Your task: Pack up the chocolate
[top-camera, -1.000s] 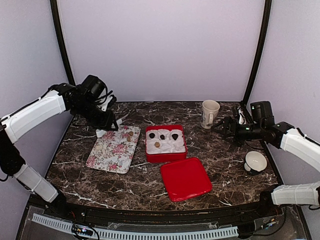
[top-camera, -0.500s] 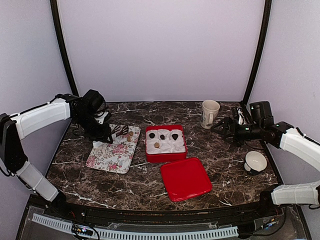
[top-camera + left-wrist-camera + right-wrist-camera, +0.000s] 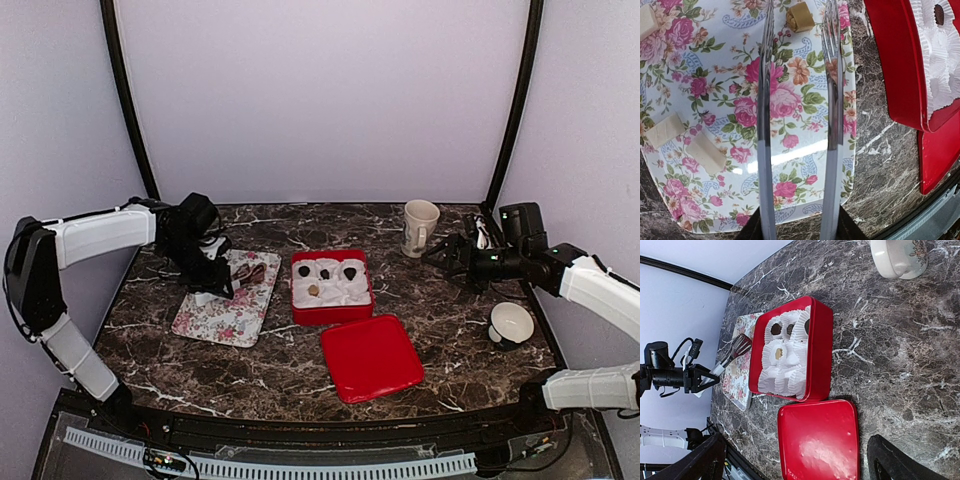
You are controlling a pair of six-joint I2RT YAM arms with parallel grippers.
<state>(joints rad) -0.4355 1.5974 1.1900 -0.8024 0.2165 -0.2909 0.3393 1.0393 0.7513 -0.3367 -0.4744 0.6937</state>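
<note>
Left claw (image 3: 215, 275) is clamped on metal tongs (image 3: 763, 150). Tong tips are apart, low over the floral tray (image 3: 215, 318), with the tongs' long axis running from the claw toward the red box (image 3: 331, 314).

One tan chocolate (image 3: 800, 16) sits on the tray between the tips, not pinched. It's blocky, no clear long axis. Only the left wrist view shows it; from the top the tongs cover it.

In the box: dark chocolates (image 3: 325, 273), three in the far row running left-right, plus one tan nearer. The right wrist view shows white paper cups (image 3: 785, 375) around them.

Right claw (image 3: 445, 250) is wide open, empty, beside the mug (image 3: 420, 227). Red lid (image 3: 372, 357) lies flat on the bench.
</note>
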